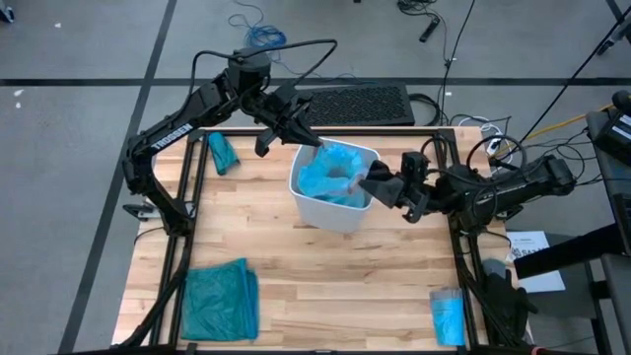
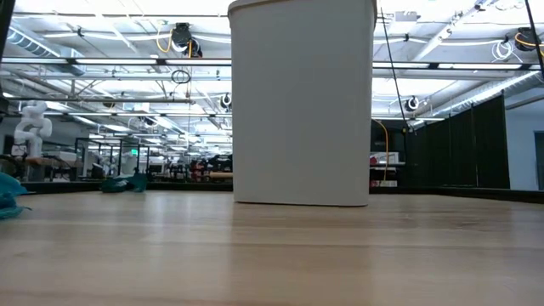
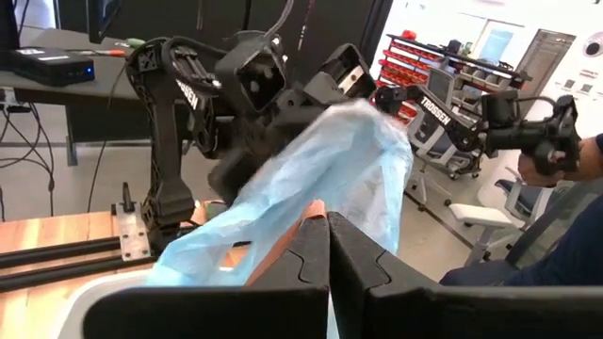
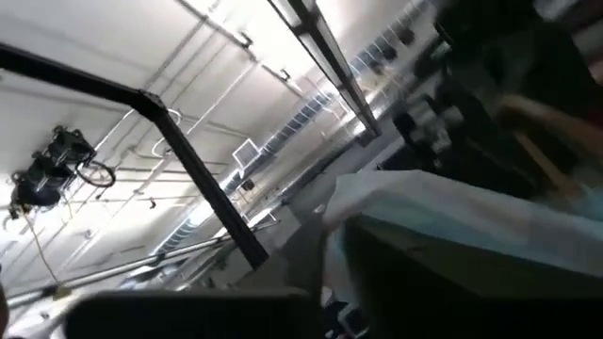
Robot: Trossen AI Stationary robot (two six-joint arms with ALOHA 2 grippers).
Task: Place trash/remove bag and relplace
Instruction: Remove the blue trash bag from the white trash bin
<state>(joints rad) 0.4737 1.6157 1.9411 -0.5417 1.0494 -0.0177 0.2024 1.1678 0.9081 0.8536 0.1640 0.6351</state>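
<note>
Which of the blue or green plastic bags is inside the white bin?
The pale sky-blue bag, lining the white bin. The darker teal bag and the small blue packet lie flat on the table.

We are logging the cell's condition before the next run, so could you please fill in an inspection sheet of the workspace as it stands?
Surface: wooden table, bare around the bin.
Job's things: white bin upright mid-table; pale blue bag in its mouth, one edge pulled up; no trash seen.
Clutter: teal bag near left corner; rolled teal bag far left; folded blue packet near right.
Grippers: left gripper shut on the bag at the bin's far rim; right gripper at the bin's right rim.
Cables: blue coil on the floor.
Surroundings: keyboard behind the table; person's arm beyond.
</note>
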